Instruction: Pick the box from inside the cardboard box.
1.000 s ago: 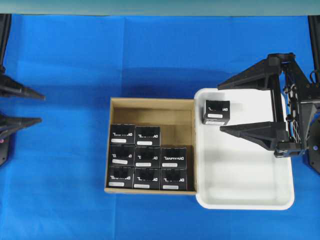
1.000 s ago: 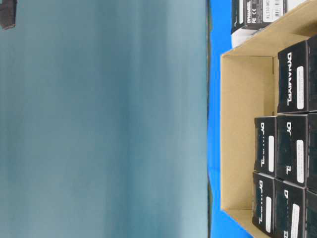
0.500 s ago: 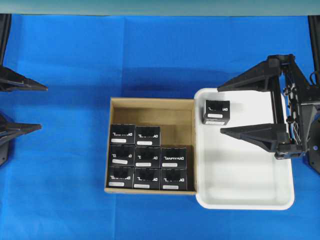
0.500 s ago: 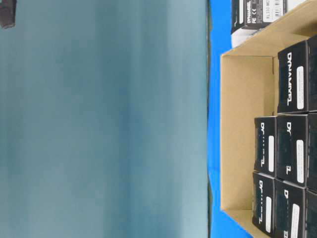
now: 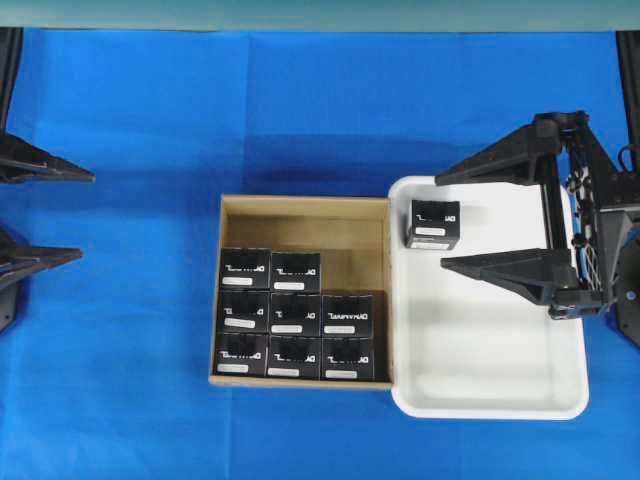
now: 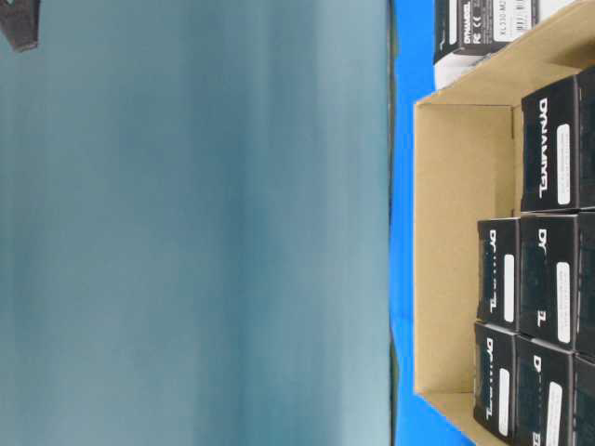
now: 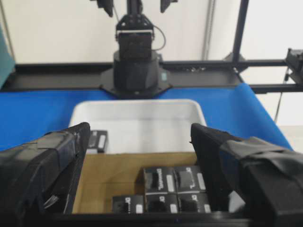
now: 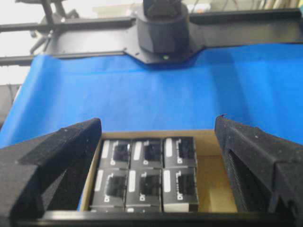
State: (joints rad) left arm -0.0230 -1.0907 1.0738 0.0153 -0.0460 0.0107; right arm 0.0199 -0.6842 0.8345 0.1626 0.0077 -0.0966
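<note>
Over the last second the left gripper [image 5: 45,215] had spread a little wider; the right gripper [image 5: 440,220] hung spread and empty beside one small black cuboid carton [image 5: 434,224] in the white plastic tray [image 5: 490,400]. Eight like it remained in the shallow brown cardboard box [image 5: 300,208], so another pick looked ready to begin

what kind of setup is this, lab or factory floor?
Probably a lab test bench, not a production line: a blue cloth covers the table, two arms sit on black frame rails, and small black boxes fill a cardboard box beside a white tray.
</note>
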